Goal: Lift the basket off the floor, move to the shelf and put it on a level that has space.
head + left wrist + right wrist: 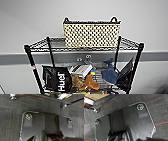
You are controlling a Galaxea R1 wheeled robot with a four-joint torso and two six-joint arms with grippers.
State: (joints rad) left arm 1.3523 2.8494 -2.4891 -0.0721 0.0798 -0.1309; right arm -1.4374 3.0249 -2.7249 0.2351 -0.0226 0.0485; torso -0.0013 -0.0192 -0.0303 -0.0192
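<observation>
From my seat, the rectangular cream woven wicker basket with its dark rim and two small black loop handles stands upright on the top wire-grid level of the tall black metal wire shelf. It sits toward that level's front edge, roughly midway between the side edges. Its long axis runs parallel to the level's front edge, one broad face toward me and the opening up. The risk I see is a nudge: the shelf stands on small wheels, so if my base or an arm bumps a post, I judge it could roll and shake the basket. Both wrist cameras look down at the dark grey carpet floor, and I cannot tell how either gripper's fingers stand.
</observation>
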